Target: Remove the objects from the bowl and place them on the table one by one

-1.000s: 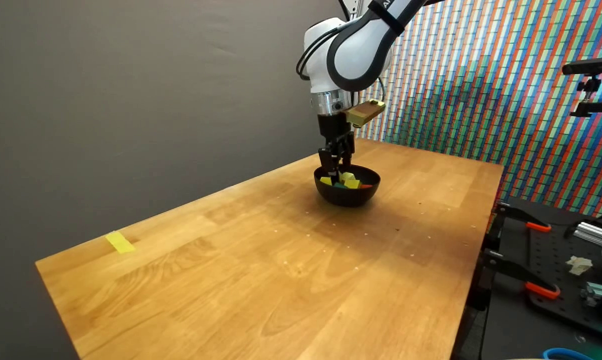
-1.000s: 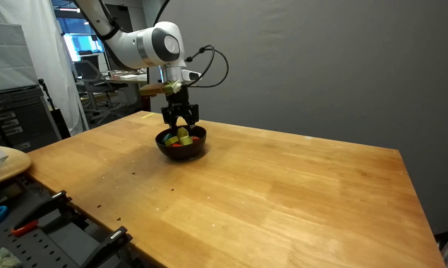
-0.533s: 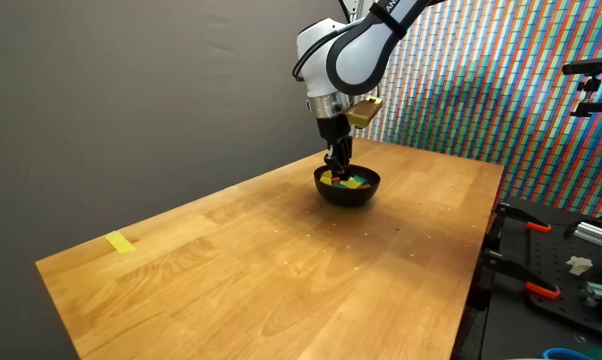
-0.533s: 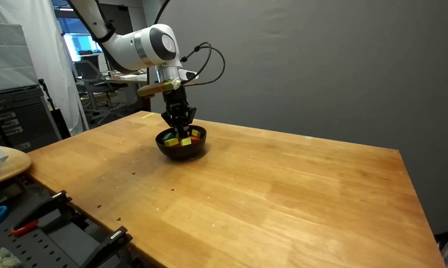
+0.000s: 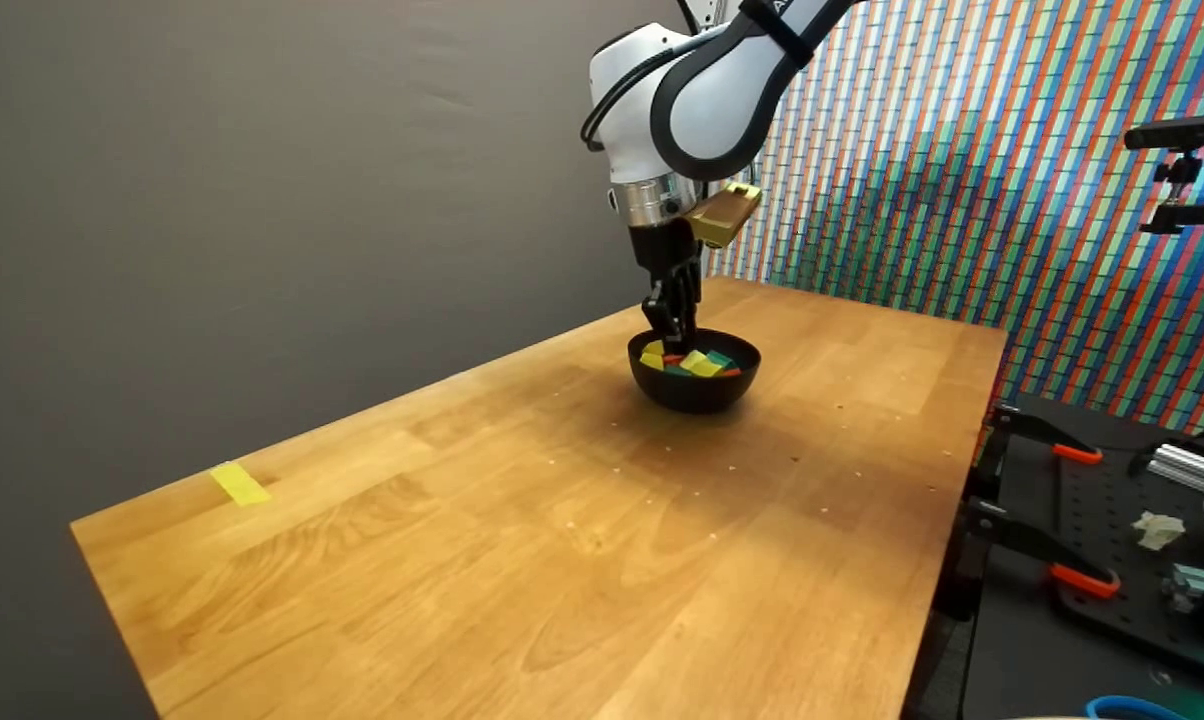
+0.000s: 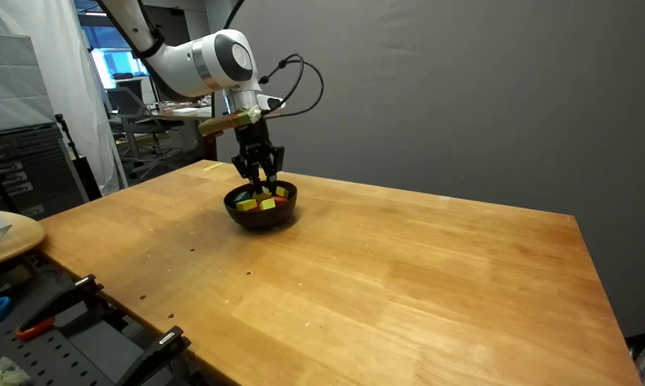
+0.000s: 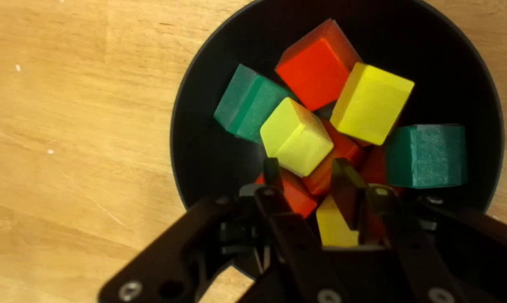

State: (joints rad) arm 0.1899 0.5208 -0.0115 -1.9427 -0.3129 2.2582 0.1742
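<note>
blocks point(image 7: 373, 103), yellow, green and red, inside black bowl point(image 6: 261, 221) | bowl upright on desk point(image 5: 462, 560), nearer its wall-side edge | pincer point(image 7: 306, 168) partly spread over the blocks | yellow tape point(image 5: 240, 484) near a desk corner

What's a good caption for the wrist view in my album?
Red blocks, yellow blocks and green blocks crowd a black bowl beneath an open pincer.

Wrist view: the end effector point(image 7: 307, 170) partly conceals a yellow block point(image 7: 332, 225) at lower centre; the upper edge crops the bowl point(image 7: 201, 139).
</note>
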